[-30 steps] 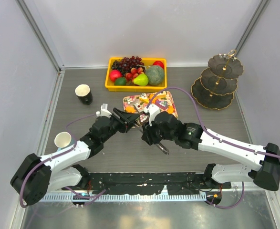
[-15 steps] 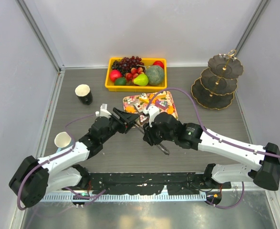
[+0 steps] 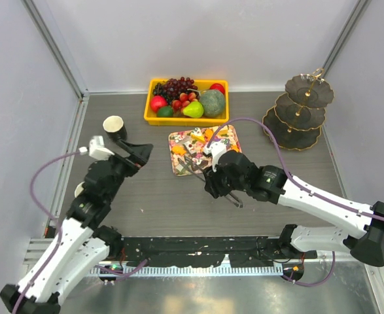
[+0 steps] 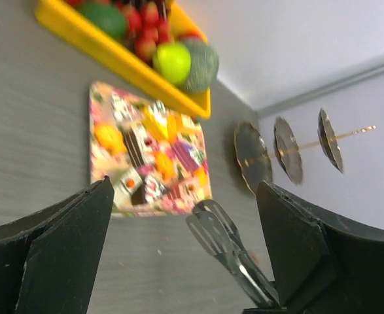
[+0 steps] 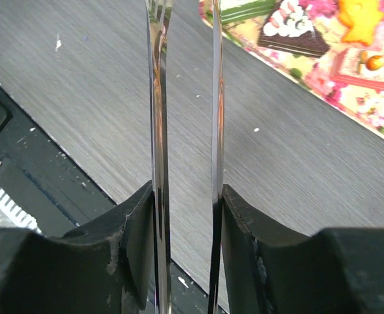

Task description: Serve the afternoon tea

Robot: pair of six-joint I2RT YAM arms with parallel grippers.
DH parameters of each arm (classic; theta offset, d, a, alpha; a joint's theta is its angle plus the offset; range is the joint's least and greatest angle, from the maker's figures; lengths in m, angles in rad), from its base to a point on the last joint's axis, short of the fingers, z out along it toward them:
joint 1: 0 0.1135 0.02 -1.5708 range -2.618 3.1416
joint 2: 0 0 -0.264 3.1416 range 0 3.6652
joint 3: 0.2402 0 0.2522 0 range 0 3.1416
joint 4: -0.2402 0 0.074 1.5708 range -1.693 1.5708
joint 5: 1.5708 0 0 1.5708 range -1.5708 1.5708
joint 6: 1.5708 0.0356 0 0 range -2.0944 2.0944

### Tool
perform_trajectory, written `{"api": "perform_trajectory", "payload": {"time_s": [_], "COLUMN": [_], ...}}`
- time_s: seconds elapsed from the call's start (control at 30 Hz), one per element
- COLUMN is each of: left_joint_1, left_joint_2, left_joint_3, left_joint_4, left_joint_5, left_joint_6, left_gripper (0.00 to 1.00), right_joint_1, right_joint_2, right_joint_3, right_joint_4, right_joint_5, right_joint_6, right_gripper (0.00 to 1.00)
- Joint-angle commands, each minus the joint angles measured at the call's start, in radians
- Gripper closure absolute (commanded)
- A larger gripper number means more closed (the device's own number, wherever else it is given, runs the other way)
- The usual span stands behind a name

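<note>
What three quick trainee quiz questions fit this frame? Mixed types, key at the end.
1. True or false: the right gripper is shut on the pair of silver metal tongs.
2. Multiple choice: what sits on the dark gold-rimmed three-tier stand?
A) orange pastries
B) a cup
C) nothing
3. Fill in: the ___ gripper is open with nothing between its fingers.

Key
1. True: both tong blades are pinched between its fingers.
2. C: all three tiers look bare from above.
3. Left: the left gripper has its fingers spread wide and holds nothing.
</note>
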Motion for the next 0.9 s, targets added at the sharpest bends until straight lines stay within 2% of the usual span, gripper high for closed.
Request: {"api": "perform_trajectory", "payload": {"time_s": [0.0, 0.17, 0.33, 0.47, 0.7, 0.87], "left_joint_1": [0.018, 0.018, 0.018, 0.016, 0.016, 0.019], "left_joint_2": [-0.131, -0.185, -0.127, -0.078, -0.133, -0.131], "left_joint_3": [0.17, 0.253, 0.345, 0.36, 0.245, 0.231], "left_joint_4": [-0.207, -0.198, -0.227, -0.264, -0.214, -0.201], "left_joint_5": [-0.197, -0.24, -0.194, -0.125, -0.143, -0.169], "left_joint_6": [0.453, 0.795, 0.986, 1.029, 1.057, 1.074], "left_gripper": [0.01, 0.01, 0.01, 0.01, 0.01, 0.01], "right_joint_1": [-0.046, -0.163, -0.27, -0.331, -0.382, -0.384], "right_joint_2": [-0.017, -0.013, 0.02, 0.05, 0.102, 0.121], "right_joint_3": [0.062, 0.068, 0.068, 0.074, 0.073, 0.056], "right_joint_4": [-0.038, -0.105, -0.165, -0.184, -0.181, -0.158], "right_joint_5": [0.046, 0.062, 0.093, 0.113, 0.079, 0.034], "right_joint_6": [-0.037, -0.057, -0.083, -0.105, -0.141, -0.143], "right_gripper": [0.53, 0.49, 0.47, 0.46, 0.43, 0.39]}}
